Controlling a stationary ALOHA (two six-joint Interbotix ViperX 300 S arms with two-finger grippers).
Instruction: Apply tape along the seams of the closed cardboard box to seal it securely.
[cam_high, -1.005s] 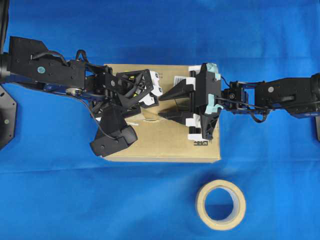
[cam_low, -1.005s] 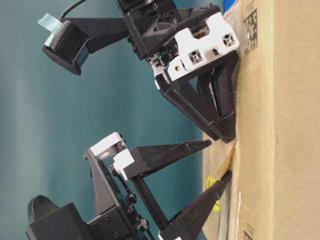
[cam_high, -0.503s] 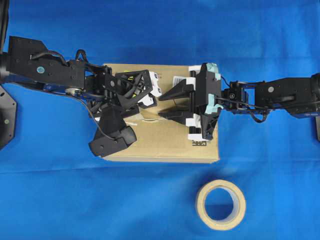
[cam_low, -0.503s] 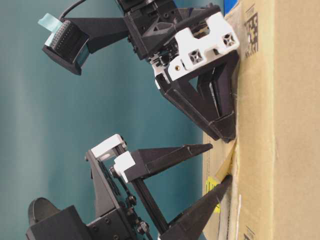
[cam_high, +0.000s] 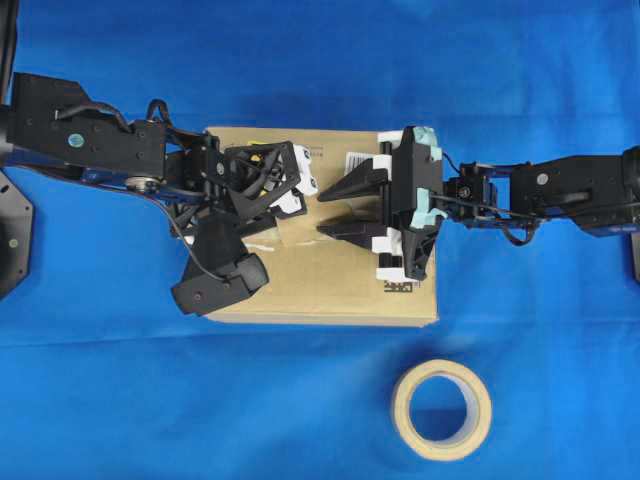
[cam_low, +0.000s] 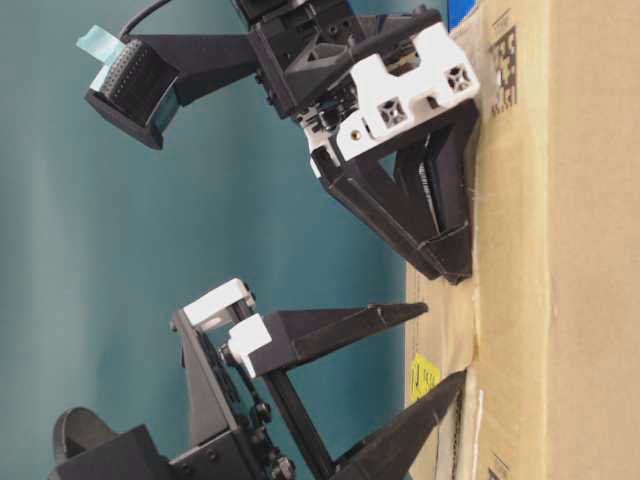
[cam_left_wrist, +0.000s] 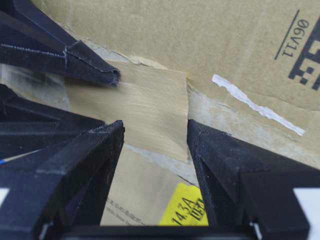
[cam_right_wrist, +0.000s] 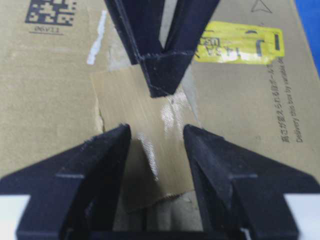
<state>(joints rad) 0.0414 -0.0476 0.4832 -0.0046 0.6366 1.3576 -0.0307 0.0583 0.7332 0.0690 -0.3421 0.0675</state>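
Note:
The brown cardboard box (cam_high: 330, 290) lies under both grippers. A short tan tape (cam_left_wrist: 150, 110) strip lies flat on its top, over the greyish old tape band. Part of the seam (cam_right_wrist: 143, 221) shows as a dark slit below the tape's (cam_right_wrist: 135, 100) near end. My left gripper (cam_left_wrist: 154, 131) is open and rolled on its side, its lower fingertip close to the box beside the yellow sticker (cam_low: 424, 375). My right gripper (cam_right_wrist: 156, 131) is open, straddling the strip with its tips down on the box (cam_low: 580, 250). Neither holds anything.
The pale tape roll (cam_high: 400, 405) lies on the blue cloth in front of the box, to the right. A white barcode label (cam_high: 357, 160) sits near the box's far edge, and a black square code (cam_right_wrist: 50, 12) lies left of the strip.
My left gripper drew back a little to the left. The strip end that stood up off the box now lies flat. The right gripper stayed put.

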